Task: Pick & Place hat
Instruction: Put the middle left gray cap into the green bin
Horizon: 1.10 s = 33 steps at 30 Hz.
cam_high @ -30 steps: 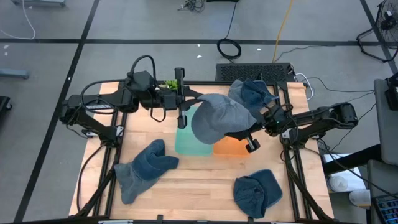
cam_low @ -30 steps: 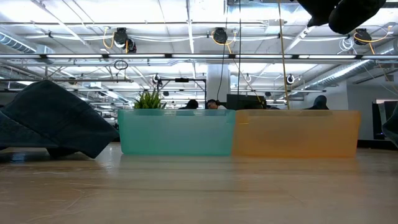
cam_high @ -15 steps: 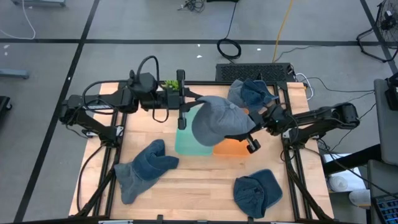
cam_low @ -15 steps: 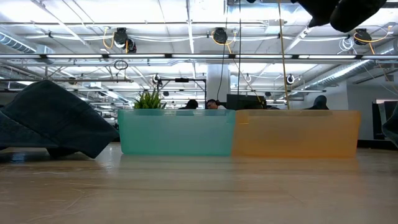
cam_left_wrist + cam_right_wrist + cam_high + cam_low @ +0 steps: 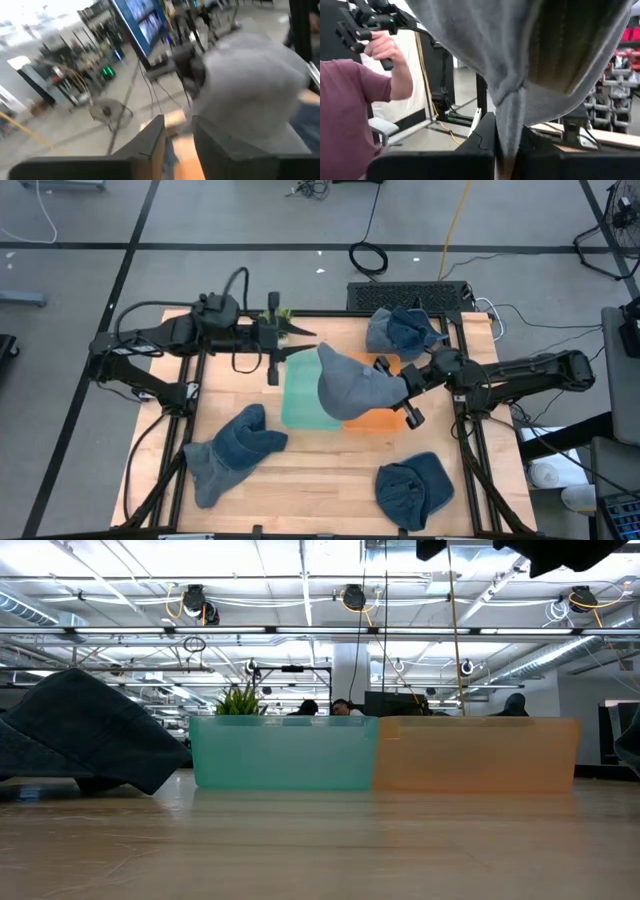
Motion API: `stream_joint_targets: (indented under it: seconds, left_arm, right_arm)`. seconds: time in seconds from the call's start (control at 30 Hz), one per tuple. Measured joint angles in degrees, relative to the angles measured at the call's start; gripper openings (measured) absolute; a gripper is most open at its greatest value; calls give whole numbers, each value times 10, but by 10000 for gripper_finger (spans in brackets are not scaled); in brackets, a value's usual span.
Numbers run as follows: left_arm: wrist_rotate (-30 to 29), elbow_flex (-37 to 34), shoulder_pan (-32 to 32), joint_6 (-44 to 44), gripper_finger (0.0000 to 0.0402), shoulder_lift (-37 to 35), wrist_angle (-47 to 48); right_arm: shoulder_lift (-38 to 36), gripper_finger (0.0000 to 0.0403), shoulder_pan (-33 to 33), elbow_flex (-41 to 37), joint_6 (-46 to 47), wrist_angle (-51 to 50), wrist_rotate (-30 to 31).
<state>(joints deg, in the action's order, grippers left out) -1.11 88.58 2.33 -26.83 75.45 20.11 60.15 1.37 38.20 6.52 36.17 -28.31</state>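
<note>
A: Above the two bins at mid-table, what hangs there?

B: One soft grey fabric cap (image 5: 352,385), crumpled into a loose cone, hangs over the seam where the translucent teal plastic bin (image 5: 301,395) meets the translucent orange plastic bin (image 5: 372,415). The right gripper (image 5: 409,387) pinches a fold of its cloth between closed fingers; the right wrist view shows the fabric bunched into a narrow pleat between the two dark fingers (image 5: 480,137).

A: And the left gripper (image 5: 297,343)?

B: It sits at the far left of the cap, apart from it, its fingers slightly parted with nothing between them.

A: What else lies on the wooden table (image 5: 320,475)?

B: Three darker blue denim-like hats: one rumpled flat at the near left (image 5: 232,447), one rounded at the near right (image 5: 414,487), one folded at the far right (image 5: 403,331). A small green spiky plant (image 5: 275,315) stands at the far edge.

A: Anyone in the room?

B: A person's maroon sleeve (image 5: 350,95) and a raised hand (image 5: 382,47) holding a dark handle
</note>
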Motion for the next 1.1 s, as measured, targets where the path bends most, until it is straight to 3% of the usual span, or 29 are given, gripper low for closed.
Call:
stream_joint_targets:
  seconds: [0.33, 0.8, 1.1]
  left_arm:
    - [9, 0, 0, 45, 156, -24, 126]
    - [23, 0, 0, 124, 165, -25, 225]
    - [61, 0, -2, 128, 254, -19, 231]
  right_arm:
    - [-8, 0, 4, 0, -29, -157, 76]
    - [20, 0, -6, 0, 16, -189, 73]
    - [68, 0, -27, 1, 29, -125, 73]
